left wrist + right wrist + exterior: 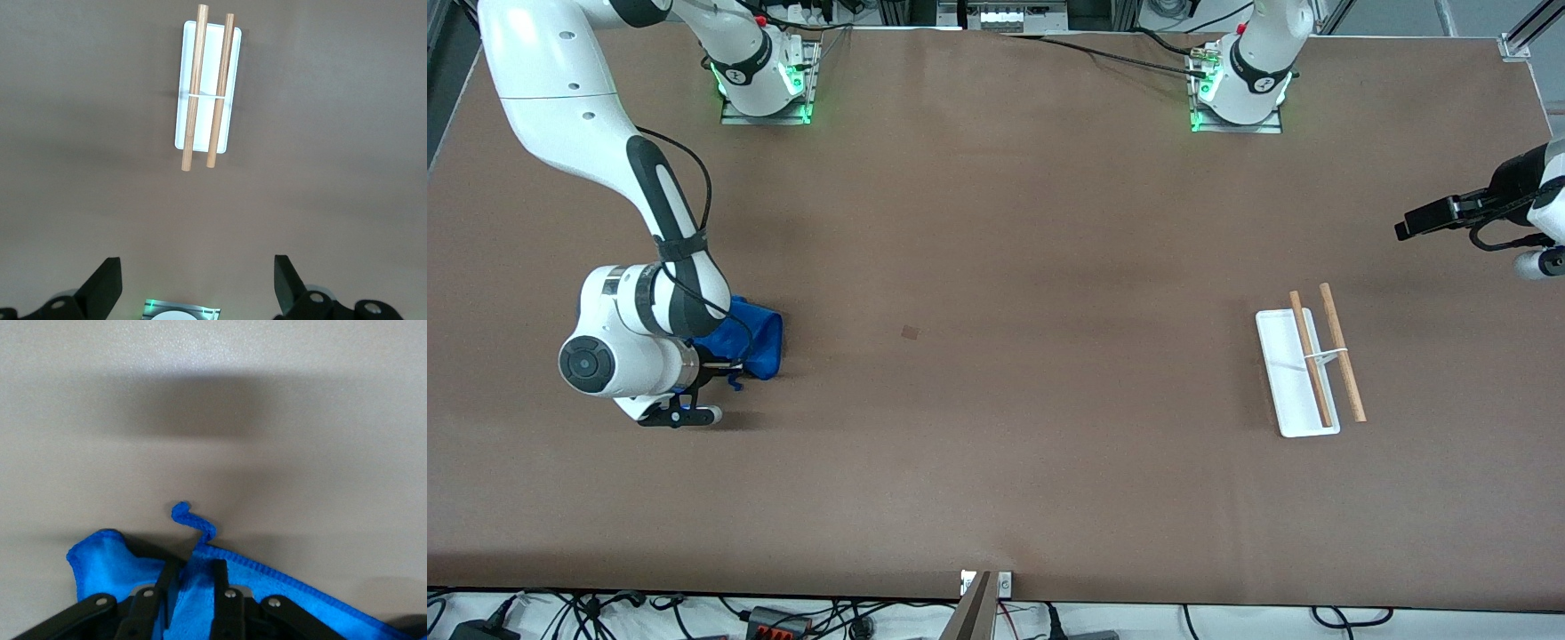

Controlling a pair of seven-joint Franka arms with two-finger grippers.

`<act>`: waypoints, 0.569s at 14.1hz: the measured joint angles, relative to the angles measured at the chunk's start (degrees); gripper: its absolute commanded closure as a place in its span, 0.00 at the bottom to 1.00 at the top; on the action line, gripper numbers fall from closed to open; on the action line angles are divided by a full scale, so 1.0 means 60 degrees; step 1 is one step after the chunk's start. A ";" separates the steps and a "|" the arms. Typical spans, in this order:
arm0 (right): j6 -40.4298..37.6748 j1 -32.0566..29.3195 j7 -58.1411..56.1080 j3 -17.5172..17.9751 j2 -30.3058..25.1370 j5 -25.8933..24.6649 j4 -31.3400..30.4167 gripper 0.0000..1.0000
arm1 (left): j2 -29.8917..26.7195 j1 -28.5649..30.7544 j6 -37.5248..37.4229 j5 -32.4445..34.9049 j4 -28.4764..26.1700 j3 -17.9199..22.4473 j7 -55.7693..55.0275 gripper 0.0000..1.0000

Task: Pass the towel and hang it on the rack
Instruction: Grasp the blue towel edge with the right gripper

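Note:
A blue towel lies bunched on the brown table at the right arm's end. My right gripper is down on it, mostly hidden under its own wrist. In the right wrist view, the right gripper is closing on a raised fold of the towel, with cloth between the black fingers. The rack, a white base with two wooden rods, stands at the left arm's end. My left gripper waits above the table edge there. It is the open left gripper, holding nothing, with the rack below it.
A short blue loop sticks out from the towel's hem. The brown table stretches bare between towel and rack, with a small dark mark near the middle. The arm bases stand along the edge farthest from the front camera.

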 measured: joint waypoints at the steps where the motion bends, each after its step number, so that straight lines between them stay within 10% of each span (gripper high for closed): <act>1: -0.0002 0.0000 0.0000 0.0000 0.0017 0.0000 0.0001 0.69 | 0.0000 0.0001 0.0000 0.0000 0.0000 0.0000 0.0000 0.00; 4: -0.0002 0.0000 -0.0002 0.0000 0.0104 0.0000 0.0005 0.70 | 0.0000 0.0001 0.0000 0.0000 0.0000 0.0000 0.0000 0.00; 8: -0.0002 0.0001 -0.0023 0.0000 0.0115 0.0000 0.0011 1.00 | 0.0000 0.0001 -0.0007 0.0000 0.0000 0.0000 0.0000 0.00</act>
